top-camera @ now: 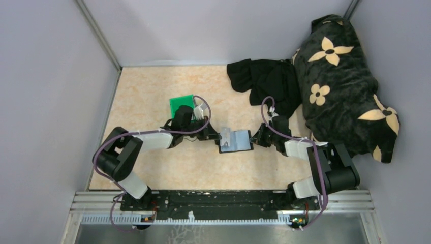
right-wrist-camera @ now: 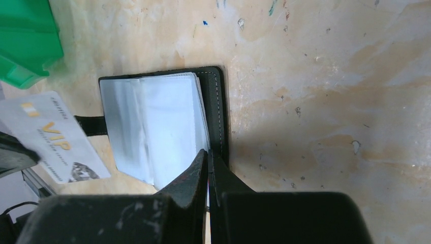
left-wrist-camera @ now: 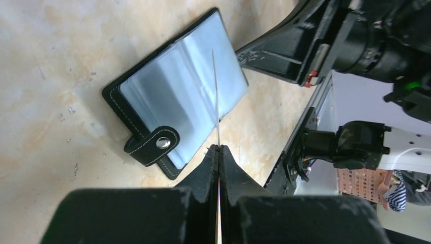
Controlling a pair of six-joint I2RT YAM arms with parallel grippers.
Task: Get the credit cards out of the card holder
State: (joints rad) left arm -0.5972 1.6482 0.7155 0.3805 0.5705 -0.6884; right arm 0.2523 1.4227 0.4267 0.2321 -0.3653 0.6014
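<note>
The card holder [top-camera: 235, 141] lies spread open on the bench [top-camera: 152, 96], between my two claws and near the middle of the front half. Its black cover is down and its glossy grey-blue sleeves face up. From above it is only a small grey-blue rectangle with a dark border. My left wrist view shows the white stitching and the snap tab [left-wrist-camera: 152, 146] folded over the edge nearest that camera. My right wrist view shows the clear sleeves [right-wrist-camera: 152, 122] fanned in a stack, and I cannot tell whether any of them holds a card.

One pale credit card [right-wrist-camera: 53, 137] is out of the holder and raised beside its tab side. The right wrist view shows the card's face, with gold "VIP" lettering. In the left wrist view the same card [left-wrist-camera: 215, 96] is only a thin edge-on line.

My left claw [left-wrist-camera: 219, 152] is pressed together on that card's near end. My right claw [right-wrist-camera: 207, 157] is closed almost flat, pinching the holder's edge opposite the tab where sleeves meet cover.

The green bin [top-camera: 181, 104] sits just behind my left arm, which hides its contents.
</note>
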